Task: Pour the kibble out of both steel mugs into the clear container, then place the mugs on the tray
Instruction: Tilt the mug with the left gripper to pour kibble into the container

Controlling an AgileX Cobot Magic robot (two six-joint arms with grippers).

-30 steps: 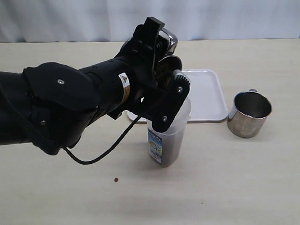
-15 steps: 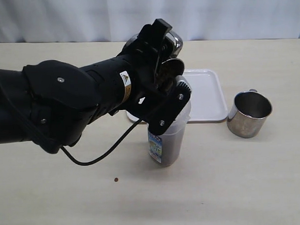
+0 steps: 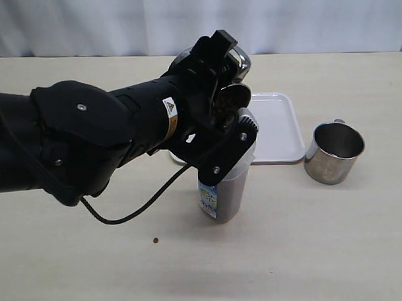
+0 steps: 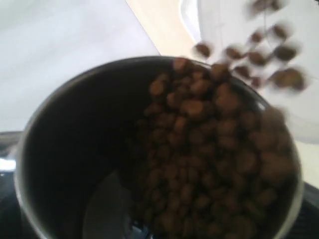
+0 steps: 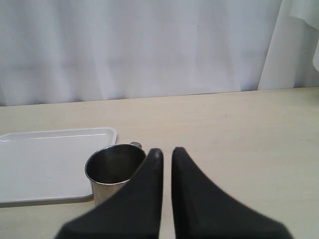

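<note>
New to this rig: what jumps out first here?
The black left arm dominates the exterior view, its gripper tipping a steel mug over the clear container at centre, kibble tumbling from its mouth. A second mug stands upright right of the white tray; one stray pellet lies on the table.

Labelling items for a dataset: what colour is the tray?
White. The tray shows best in the right wrist view.
</note>
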